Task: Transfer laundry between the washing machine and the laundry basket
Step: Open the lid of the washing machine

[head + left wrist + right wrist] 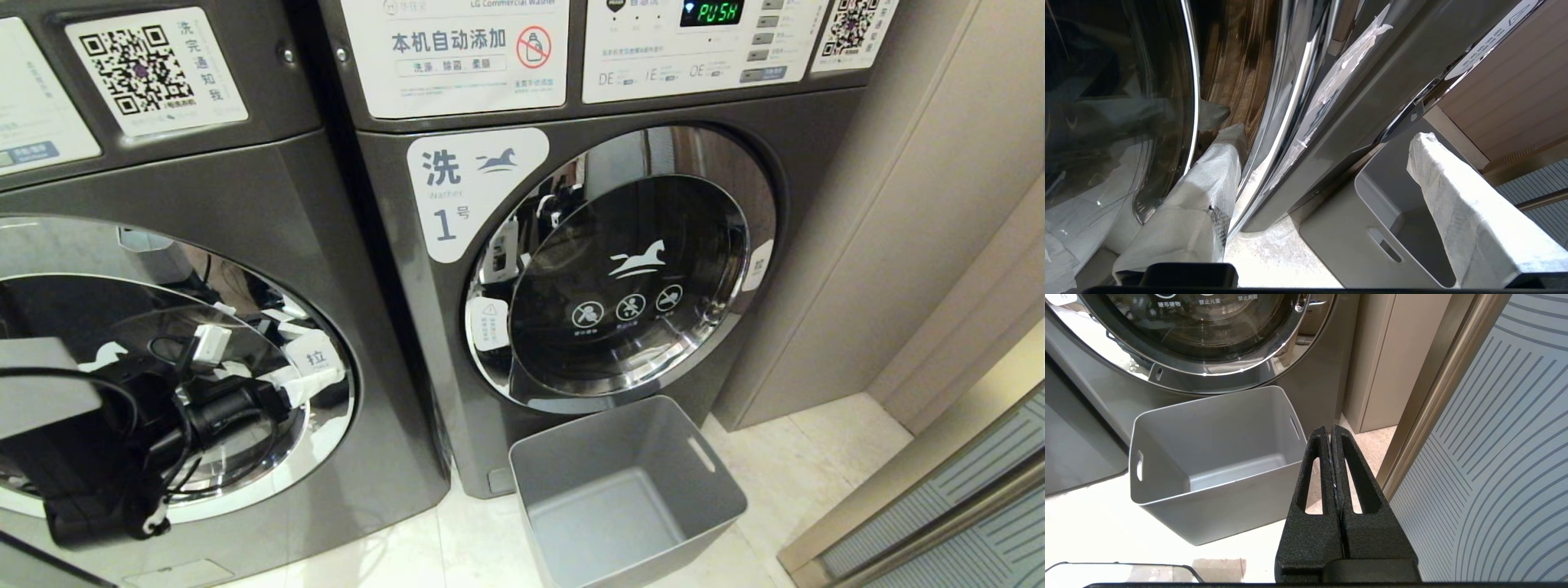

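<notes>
Left arm (122, 441) hangs low before the left washer (204, 245), its white-wrapped jaws spread wide, one finger (1208, 179) by the door rim. Washer 1 (620, 269) has its door shut. Just below stands the grey basket (710, 482), empty. Right gripper (1331, 435): jaws pressed together, beside the basket.

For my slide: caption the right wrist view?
Shut right gripper hangs beside an empty grey laundry basket below the washer door.

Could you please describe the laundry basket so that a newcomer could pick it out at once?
Find the dark grey front-loading washing machine labelled 1, with its round chrome-rimmed door. On the pale floor directly below that door stands the grey rectangular plastic basket. It alone is open-topped, empty, with slot handles.
</notes>
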